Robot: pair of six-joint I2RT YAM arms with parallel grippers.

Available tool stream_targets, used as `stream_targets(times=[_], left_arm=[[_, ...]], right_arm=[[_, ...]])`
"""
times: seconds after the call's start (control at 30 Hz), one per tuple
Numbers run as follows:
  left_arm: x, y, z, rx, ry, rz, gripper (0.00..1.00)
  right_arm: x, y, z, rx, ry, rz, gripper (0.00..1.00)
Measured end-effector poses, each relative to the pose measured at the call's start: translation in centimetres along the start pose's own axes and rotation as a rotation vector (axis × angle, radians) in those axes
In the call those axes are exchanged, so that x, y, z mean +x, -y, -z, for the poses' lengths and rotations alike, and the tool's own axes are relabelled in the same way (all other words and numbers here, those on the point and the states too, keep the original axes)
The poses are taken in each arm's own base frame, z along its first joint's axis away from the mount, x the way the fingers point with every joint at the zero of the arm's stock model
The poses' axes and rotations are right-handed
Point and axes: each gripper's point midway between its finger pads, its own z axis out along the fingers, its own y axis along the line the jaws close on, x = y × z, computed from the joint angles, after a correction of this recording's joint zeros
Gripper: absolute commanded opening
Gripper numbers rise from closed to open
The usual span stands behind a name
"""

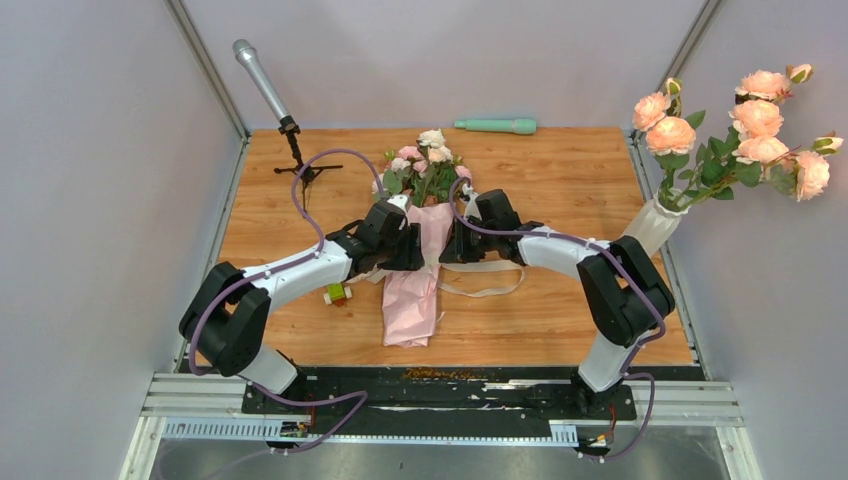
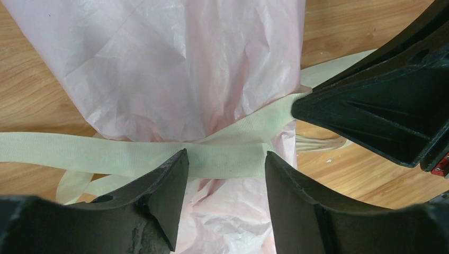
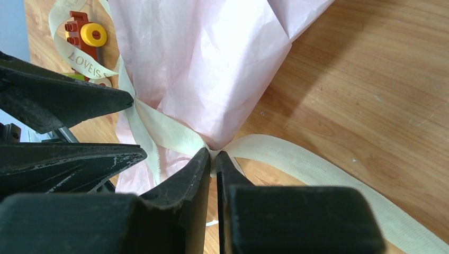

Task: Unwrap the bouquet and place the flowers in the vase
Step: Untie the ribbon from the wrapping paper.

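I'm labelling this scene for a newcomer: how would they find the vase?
Follow the wooden table to its right edge. The vase stands there, white and ribbed, holding big peach roses, unlike the mint-green cylinder lying at the far edge.

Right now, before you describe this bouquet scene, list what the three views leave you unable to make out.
Knot of the ribbon: top view, hidden under the left gripper and right gripper; wrist views show only bands.
Stems of the flowers: all views, inside the pink paper.
Foot of the vase: top view, behind the right arm.
Print on the ribbon: right wrist view, cut off by a fold.
The toy: top view, too small; right wrist view, partly behind ribbon.
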Motion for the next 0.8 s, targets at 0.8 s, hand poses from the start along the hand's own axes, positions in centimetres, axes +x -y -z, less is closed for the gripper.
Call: stream_targets(times=[0.8], left_arm=[[0.9, 0.8, -1.1, 0.045, -0.038, -0.012, 0.39]], right_arm=[[-1.8, 0.3, 2.9, 0.103, 0.106, 0.035, 0.03]])
